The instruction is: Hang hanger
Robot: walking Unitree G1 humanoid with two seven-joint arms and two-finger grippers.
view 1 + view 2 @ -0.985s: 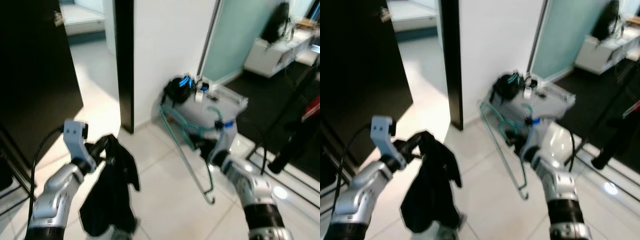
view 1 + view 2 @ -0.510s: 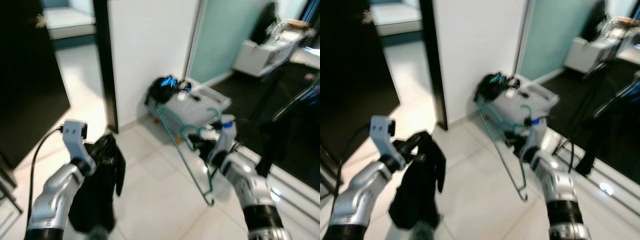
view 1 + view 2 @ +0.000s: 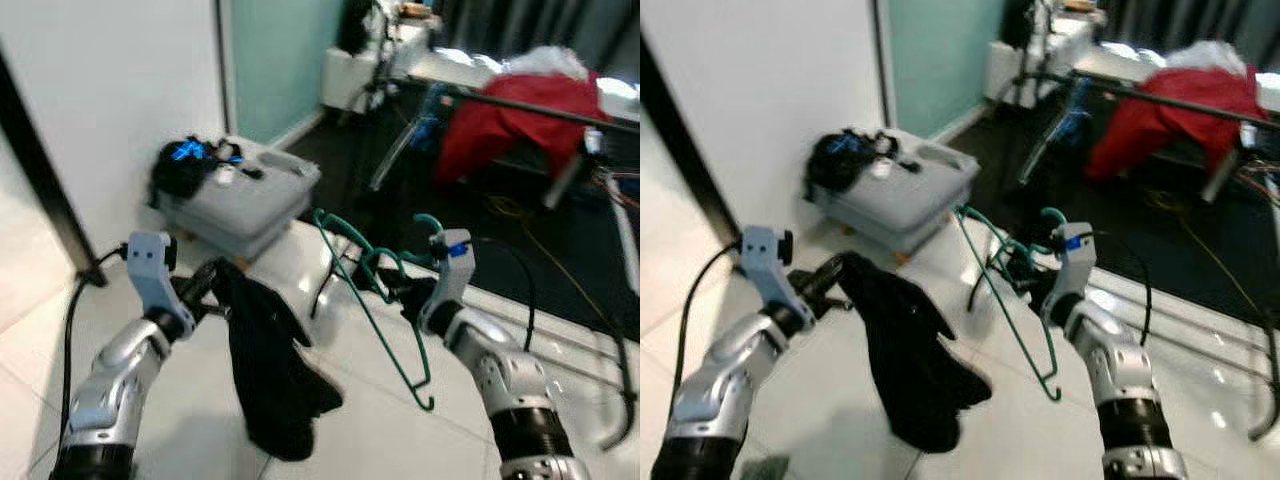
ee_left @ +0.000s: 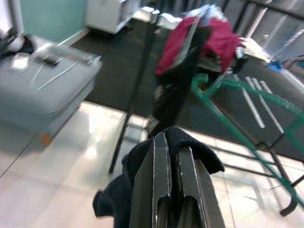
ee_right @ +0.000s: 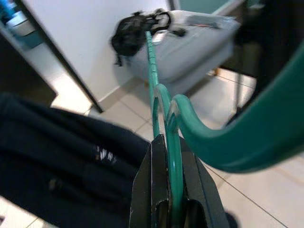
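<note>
- the green hanger (image 3: pixel 375 300) is off the floor, carried in front of the robot, its frame sloping down to a lower corner above the white tiles (image 3: pixel 200 430); it is not hung on anything yet.
- the right gripper (image 3: pixel 400 293) holds it, the two black fingers (image 5: pixel 156 190) pressed together on the green wire near the hook.
- the left gripper (image 3: pixel 205 290) is clamped on a dark garment (image 3: pixel 275 375), which hangs limp from the fingers just beside the hanger.
- judged from this, pickup is done; what is left is to reach a rail and set the hook over it.
- a dark rail (image 3: pixel 540 103) with red cloth (image 3: pixel 500 130) behind it stands ahead over the black floor, well apart from the hanger; it looks the likely target.
- a grey case (image 3: pixel 240 200) with a black bag (image 3: pixel 180 165) on it sits by the white wall.
</note>
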